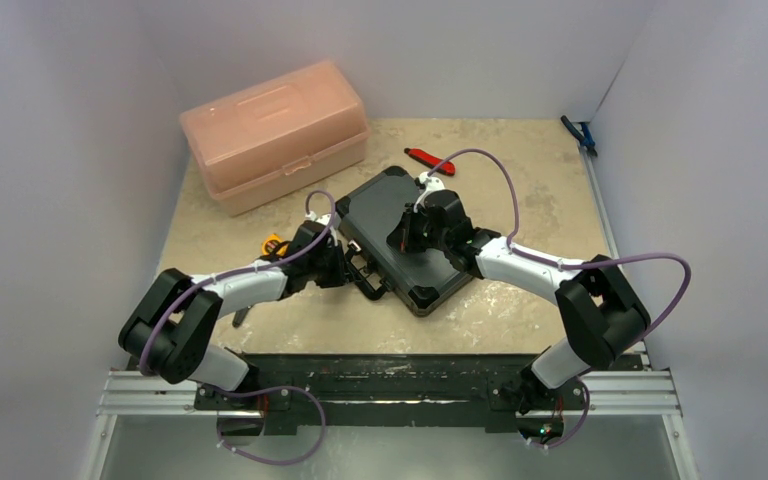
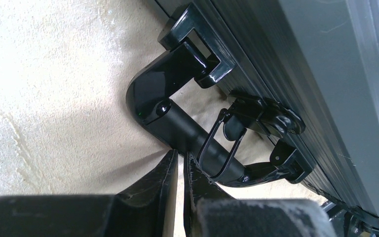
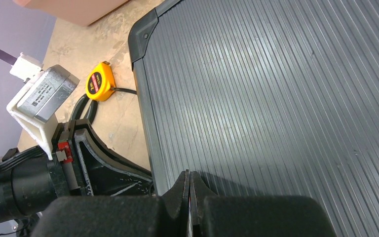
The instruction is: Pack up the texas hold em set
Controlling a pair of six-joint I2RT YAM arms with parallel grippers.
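The black hard case lies closed on the table, so the chips, discs and dice are hidden. My right gripper is shut, and its tips rest on the ribbed lid near the edge. My left gripper is at the case's front side. Its jaws are almost together with nothing between them, and the tips touch the black handle. A wire-loop latch hangs over the handle next to the right fingertip.
A pink translucent box stands at the back left. A yellow tape measure lies left of the case, also in the right wrist view. A red-handled tool lies behind the case, and a blue tool lies by the right wall.
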